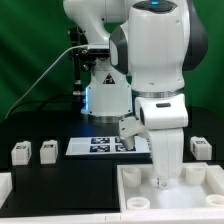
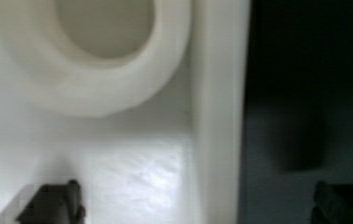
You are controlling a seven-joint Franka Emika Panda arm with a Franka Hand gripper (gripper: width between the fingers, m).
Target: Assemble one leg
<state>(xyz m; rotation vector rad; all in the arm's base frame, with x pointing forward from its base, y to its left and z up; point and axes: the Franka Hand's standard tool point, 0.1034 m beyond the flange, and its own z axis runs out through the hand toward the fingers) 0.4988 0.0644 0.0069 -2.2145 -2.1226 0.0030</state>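
White moulded tabletop [image 1: 135,202]: nearest you, at the exterior view's lower right, lying flat on the black table [image 1: 70,190]. The wrist view shows a round socket [image 2: 84,40] standing up from it, close beside one edge.
Gripper [image 1: 160,181]: low over that tabletop. In the wrist view [image 2: 194,203] the dark fingertips [image 2: 48,203] stand wide apart with only the panel, its rim and the black table below them, so read it as spread and empty-handed.
Marker board [image 1: 105,146]: flat on the table, behind the gripper.
Chunky white legs [image 1: 47,150]: two stand side by side at the exterior view's left, well apart from the tabletop. A third leg [image 1: 200,148] stands at the exterior view's right, nearer the socket.
Handling: each leg is probably light, stiff and rather slick plastic, not fragile. Take one across its flat sides near the middle and keep it upright, so you can seat it squarely.
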